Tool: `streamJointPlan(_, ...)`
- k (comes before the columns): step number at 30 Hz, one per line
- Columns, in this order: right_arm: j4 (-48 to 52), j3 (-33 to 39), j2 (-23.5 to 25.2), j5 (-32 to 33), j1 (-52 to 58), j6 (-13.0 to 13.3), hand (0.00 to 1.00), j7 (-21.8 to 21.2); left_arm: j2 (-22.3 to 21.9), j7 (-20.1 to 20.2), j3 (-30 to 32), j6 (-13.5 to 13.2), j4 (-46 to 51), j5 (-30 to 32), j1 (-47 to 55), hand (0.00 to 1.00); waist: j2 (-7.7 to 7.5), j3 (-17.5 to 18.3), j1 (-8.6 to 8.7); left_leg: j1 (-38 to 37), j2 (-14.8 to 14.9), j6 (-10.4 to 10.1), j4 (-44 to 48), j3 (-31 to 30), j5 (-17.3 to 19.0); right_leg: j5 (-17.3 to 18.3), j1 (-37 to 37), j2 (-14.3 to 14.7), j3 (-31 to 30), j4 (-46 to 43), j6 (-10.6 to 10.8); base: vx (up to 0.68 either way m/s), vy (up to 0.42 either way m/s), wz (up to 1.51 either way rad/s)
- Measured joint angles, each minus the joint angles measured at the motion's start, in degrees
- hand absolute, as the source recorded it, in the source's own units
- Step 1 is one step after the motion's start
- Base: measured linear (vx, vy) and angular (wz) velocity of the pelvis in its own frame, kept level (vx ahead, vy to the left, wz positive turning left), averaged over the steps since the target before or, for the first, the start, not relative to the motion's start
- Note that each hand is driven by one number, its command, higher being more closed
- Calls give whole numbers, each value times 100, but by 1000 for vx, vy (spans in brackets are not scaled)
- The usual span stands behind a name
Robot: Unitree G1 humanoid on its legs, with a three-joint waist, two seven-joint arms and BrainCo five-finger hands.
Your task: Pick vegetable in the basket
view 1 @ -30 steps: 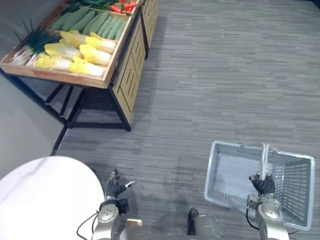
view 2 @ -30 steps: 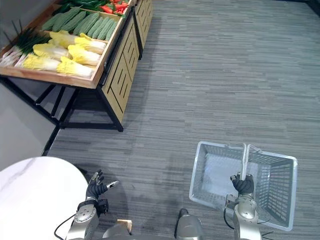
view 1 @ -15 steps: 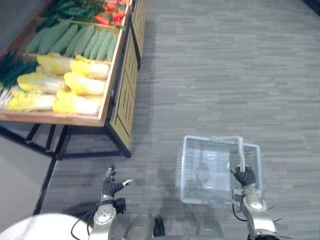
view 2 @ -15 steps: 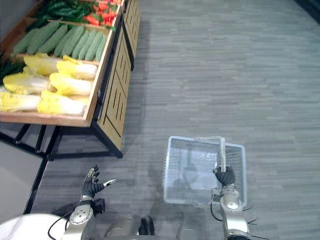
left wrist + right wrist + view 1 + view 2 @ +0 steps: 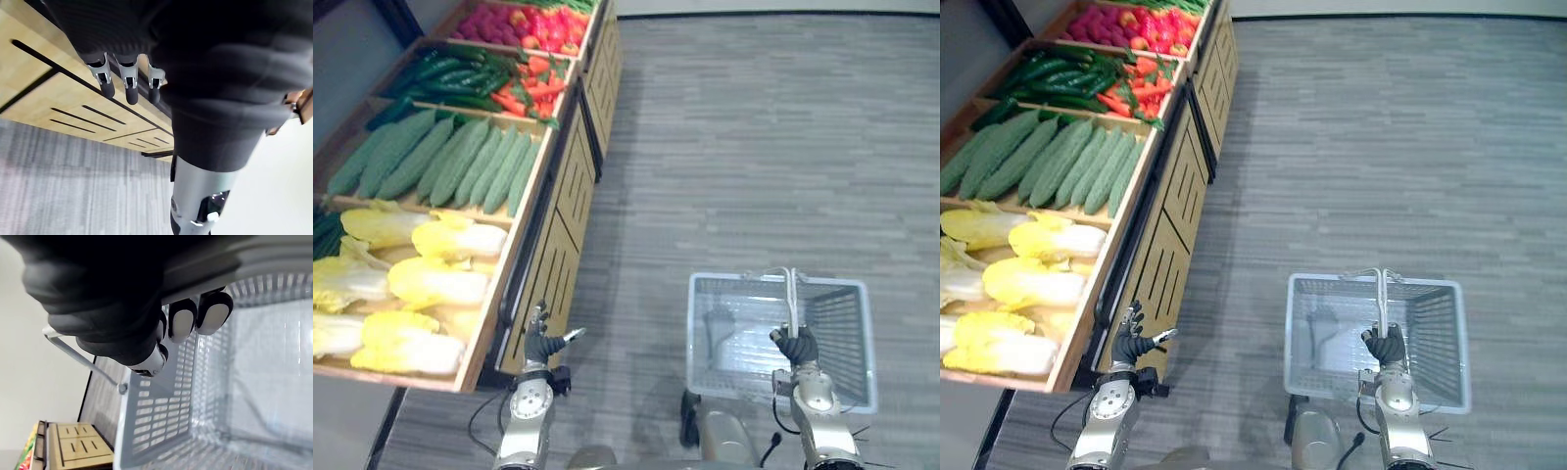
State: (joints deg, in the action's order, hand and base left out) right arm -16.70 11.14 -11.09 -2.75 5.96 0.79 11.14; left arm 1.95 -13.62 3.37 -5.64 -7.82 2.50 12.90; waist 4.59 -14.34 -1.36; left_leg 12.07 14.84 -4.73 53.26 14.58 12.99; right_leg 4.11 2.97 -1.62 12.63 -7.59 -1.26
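**Empty basket, vegetables across a gap**

The grey plastic mesh basket [image 5: 734,279] hangs empty at near right. The right hand [image 5: 796,347] has its fingers curled round the basket's pale bar handle [image 5: 792,299]. The left hand [image 5: 543,345] holds nothing, its fingers straight and slightly spread, just beside the near corner of the light wooden produce stand [image 5: 553,257]. The vegetables all lie on that stand at left: pale yellow leafy cabbages [image 5: 435,284] nearest, long green bumpy cucumbers [image 5: 460,162] farther back.

3 likely risks:

1. The left hand looks low against the stand's side panel, so reaching up could clip the tray edge.
2. A cabbage is bulky and loose-leaved, and 1 hand may slip or tear leaves.
3. The basket is well apart from the stand, so a vegetable could fall on the way. Hung from 1 hand, the basket may also swing when loaded.
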Motion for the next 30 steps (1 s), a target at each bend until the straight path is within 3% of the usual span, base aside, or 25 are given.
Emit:
streamJointPlan(2,-2,100,-85,8,-11,2,100,4,-8,-99,120,1,145,98,-39,0,-12,-11,-92,263,-81,66,-1128,338,39,157,209,-153,-14,6,226,412,160,-10)
streamJointPlan(3,-2,149,-158,15,39,6,100,18,-28,-199,197,4,273,227,-64,0,6,-2,-81,324,-179,41,-1963,611,-105,311,414,-291,74,-1,400,427,189,33)
streamJointPlan(4,-28,191,-247,33,159,32,100,30,-102,-306,253,-2,548,306,3,0,144,84,-67,264,-210,671,-2764,1170,-734,505,605,-267,183,-41,608,549,272,68)
streamJointPlan(5,-218,199,-220,49,178,31,100,57,-100,-406,336,-17,657,391,-90,0,-27,136,-43,100,-447,843,-2969,1273,-700,614,695,-483,283,-41,660,383,192,78)
streamJointPlan(7,-392,202,-212,53,145,35,100,93,-146,-569,494,-14,966,511,-178,0,-198,214,-87,131,-828,950,-3180,1309,-696,599,729,-744,516,56,705,378,198,80)
streamJointPlan(8,-541,200,-195,45,54,32,100,98,-213,-687,643,-5,1184,627,-131,0,-203,212,-112,97,-968,1153,-3171,1208,-566,515,874,-820,667,88,839,460,219,78)
streamJointPlan(10,-728,201,-164,34,84,30,100,94,-322,-856,737,-1,1303,874,-102,0,-222,200,-103,-186,-1236,1237,-3319,1044,-412,500,1064,-992,884,-394,934,361,181,95)
streamJointPlan(11,-814,201,-148,33,127,27,100,90,-352,-920,736,2,1307,988,-75,0,-209,207,-98,-398,-1381,1237,-3483,840,-398,503,966,-1150,966,-1079,962,395,207,126)
streamJointPlan(12,-921,208,-103,28,150,26,100,89,-341,-1004,734,22,1369,1167,-30,0,-199,217,-75,-694,-1589,1234,-3759,481,-396,322,605,-1449,949,-2378,1180,315,133,110)
streamJointPlan(13,-954,208,-79,28,174,26,100,86,-330,-1047,734,26,1427,1200,4,0,-217,225,-55,-800,-1652,1233,-3848,339,-395,417,388,-1560,875,-2973,1174,301,96,142)
streamJointPlan(14,-956,208,-37,33,247,30,100,84,-307,-1145,737,43,1494,1340,45,0,-218,235,39,-924,-1739,1235,-3958,-43,-397,704,30,-1567,748,-3664,973,303,-5,154)
streamJointPlan(15,-959,200,12,39,259,36,100,84,-258,-1220,732,49,1604,1465,132,0,-237,246,58,-1029,-1789,1227,-4041,-321,-415,878,-282,-1513,596,-3831,925,303,-15,158)
streamJointPlan(17,-957,201,64,43,251,66,100,85,-234,-1314,704,73,1660,1599,209,0,-291,271,40,-1148,-1861,1226,-4085,-644,-417,1061,-599,-1408,375,-3656,878,282,-41,115)
streamJointPlan(19,-908,200,168,55,380,118,100,87,-241,-1340,440,126,1724,1638,203,0,-302,279,59,-1315,-1898,1195,-4037,-1369,-399,1255,-970,-981,-332,-3223,612,311,-143,160)
streamJointPlan(21,-738,220,298,187,503,152,100,106,-285,-1328,228,135,1842,1713,205,0,-355,287,64,-1283,-1873,1048,-3780,-1948,-299,1257,-1199,-631,-1032,-2773,579,263,-255,166)
streamJointPlan(22,-683,227,334,229,517,158,100,109,-297,-1324,189,138,1867,1746,215,0,-388,290,53,-1260,-1867,1001,-3664,-1978,-241,1245,-1235,-588,-1199,-2601,568,222,-303,172)
streamJointPlan(23,-636,228,409,288,565,169,100,127,-266,-1281,170,142,1905,1765,238,0,-516,334,42,-1119,-1868,839,-3303,-1948,-2,924,-1210,-585,-1406,-2062,465,110,-270,148)
streamJointPlan(24,-651,275,517,344,655,162,100,185,-204,-1271,182,137,2044,1819,283,0,-767,385,42,-917,-1860,704,-2966,-1774,373,639,-1135,-728,-1450,-1716,809,104,-308,139)
streamJointPlan(27,-624,194,380,355,904,114,100,98,-318,-1223,174,219,1979,1847,491,0,-608,495,-121,-816,-1325,483,-2842,-1657,463,661,-1038,-424,-1038,-1550,598,128,-351,53)
streamJointPlan(30,-545,132,395,393,898,113,100,52,-405,-1102,183,253,1968,1848,415,0,-537,586,-181,-768,-1115,209,-3172,-1642,286,591,-985,-356,-727,-1312,479,65,-202,36)
